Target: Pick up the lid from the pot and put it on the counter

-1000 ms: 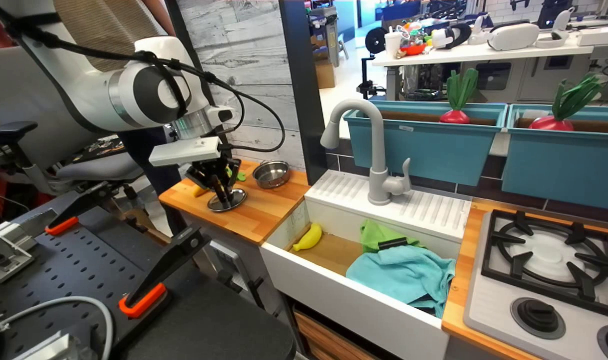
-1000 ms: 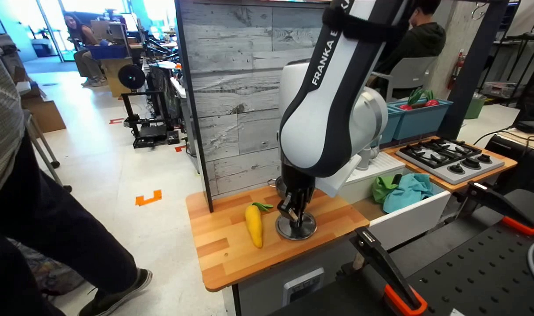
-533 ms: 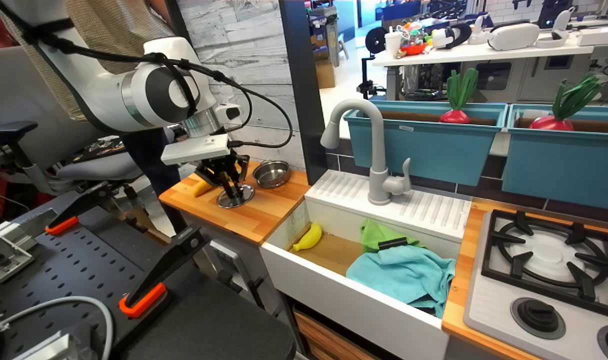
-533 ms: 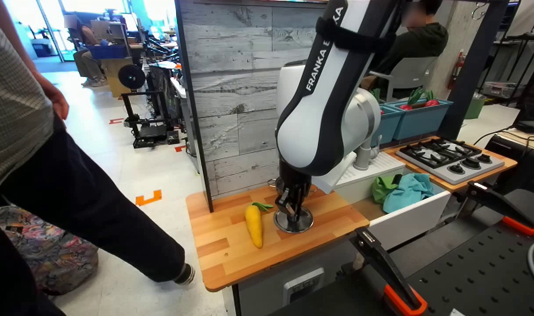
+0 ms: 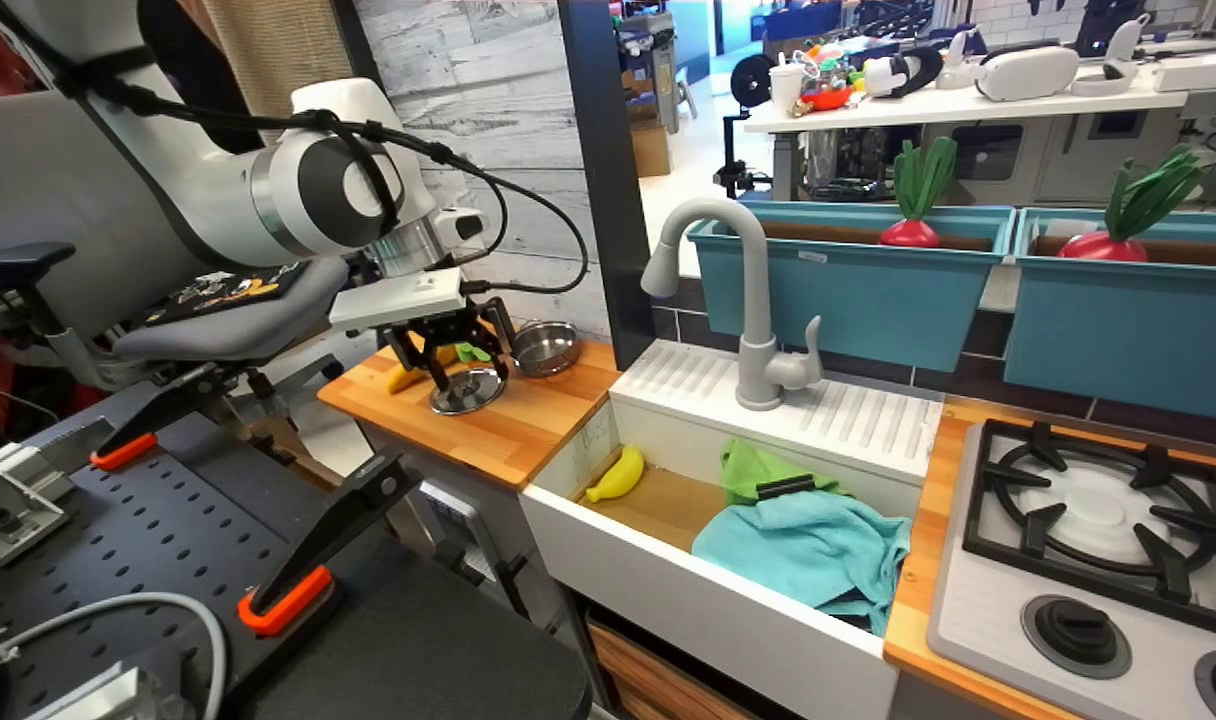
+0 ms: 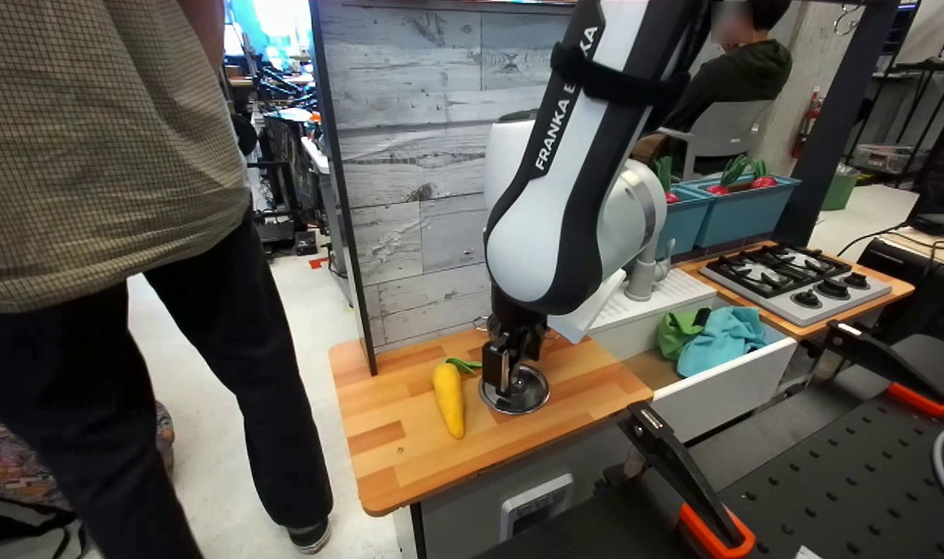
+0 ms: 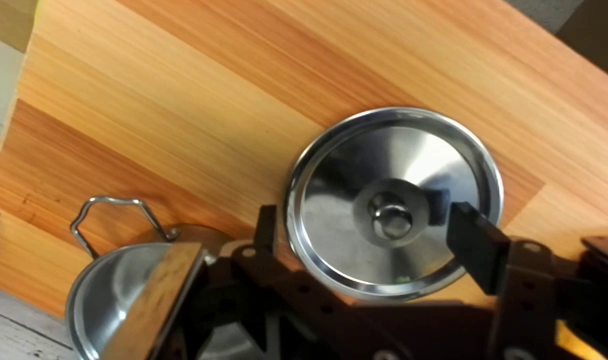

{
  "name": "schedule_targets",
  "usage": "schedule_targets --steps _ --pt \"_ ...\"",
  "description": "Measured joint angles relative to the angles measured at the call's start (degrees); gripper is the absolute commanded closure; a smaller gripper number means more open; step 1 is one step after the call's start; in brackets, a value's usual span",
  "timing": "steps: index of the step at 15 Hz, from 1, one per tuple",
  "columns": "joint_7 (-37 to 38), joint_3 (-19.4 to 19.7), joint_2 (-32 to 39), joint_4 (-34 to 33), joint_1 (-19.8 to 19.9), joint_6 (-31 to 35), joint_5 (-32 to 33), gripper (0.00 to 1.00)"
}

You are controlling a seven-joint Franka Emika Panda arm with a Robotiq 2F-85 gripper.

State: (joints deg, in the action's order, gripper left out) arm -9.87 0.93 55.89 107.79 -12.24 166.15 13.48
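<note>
"Containers?"

"Left of the sink (image 5: pixel 708 625), the pot (image 5: pixel 545 348). In the sink, a banana (image 5: pixel 621 475), green cloth (image 5: pixel 753 470), blue cloth (image 5: pixel 808 545). Behind the sink, a planter (image 5: pixel 868 300) with a red radish (image 5: pixel 910 235)."

"Surface, room?"

"Left of the sink, the counter (image 5: pixel 508 440) bears the lid (image 7: pixel 394 204); my gripper (image 7: pixel 366 222) gapes over it, released. Right of the sink, a stove (image 5: pixel 1093 560)."

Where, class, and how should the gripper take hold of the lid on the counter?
Likely best by the central knob, coming straight down with the gripper open around it. The lid lies on the counter knob up, so the knob stands proud, while the low rim probably offers little grip.
</note>
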Motion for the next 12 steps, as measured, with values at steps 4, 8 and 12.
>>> schedule_targets --steps 4,8,12 --pt "-0.2 -0.5 -0.5 0.2 0.6 0.0 0.0 0.00" --pt "-0.4 -2.1 -3.2 1.6 2.1 -0.2 0.0 0.00" --pt "-0.6 -4.3 -8.5 5.3 3.6 -0.4 -0.1 0.00"
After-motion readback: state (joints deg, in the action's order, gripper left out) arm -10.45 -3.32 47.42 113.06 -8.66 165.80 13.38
